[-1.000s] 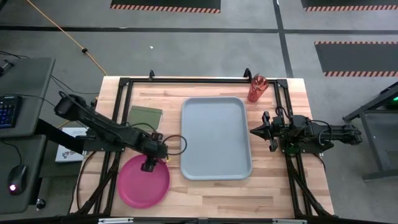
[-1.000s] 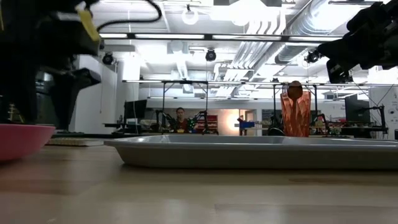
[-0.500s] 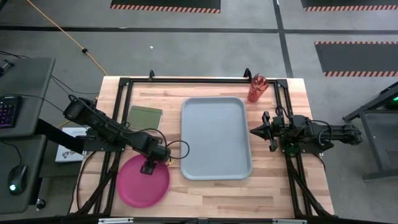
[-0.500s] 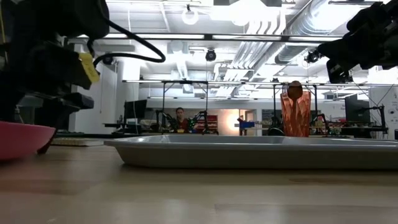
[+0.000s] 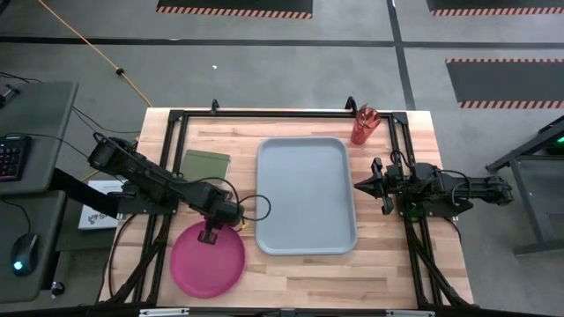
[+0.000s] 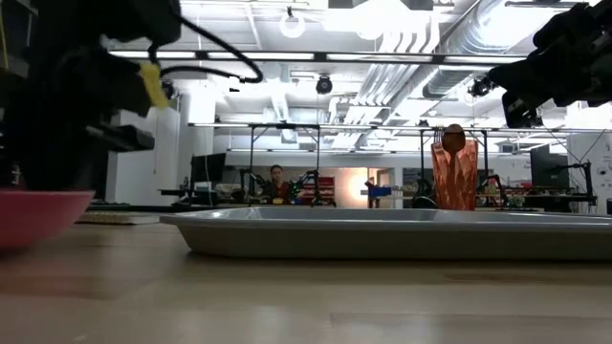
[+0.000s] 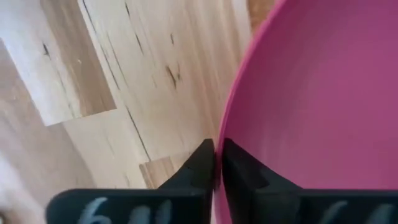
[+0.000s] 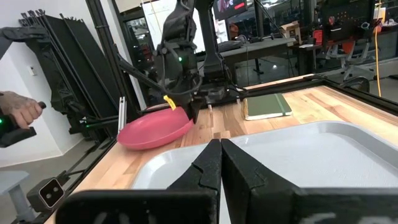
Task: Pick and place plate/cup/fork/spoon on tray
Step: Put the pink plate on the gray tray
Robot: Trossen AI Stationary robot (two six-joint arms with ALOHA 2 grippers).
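The magenta plate (image 5: 207,261) lies at the table's near left, left of the grey-blue tray (image 5: 306,195). My left gripper (image 5: 210,236) stands over the plate's far rim and is shut on it. In the right wrist view the plate (image 8: 152,129) looks tipped, its gripped side a little higher. The ribbed red-orange cup (image 5: 362,125) stands upright on the table beyond the tray's far right corner. My right gripper (image 5: 359,186) hovers shut just right of the tray, holding nothing. Fork and spoon stand in the cup. My left gripper pinches the plate's far rim (image 7: 225,127) between its two fingers, one finger on the inner side and one on the outer side. The fingers come from above, pointing down. The plate's near part appears to rest on the table.
A dark green square pad (image 5: 205,164) lies far left of the tray. Black frame rails (image 5: 167,176) run along the table's sides. Beyond the table's near edge a person's hand (image 8: 17,111) holds a controller.
My left gripper has come down a little onto the plate's far rim and shut on it; its fingers stood open a second ago. My right gripper has kept still.
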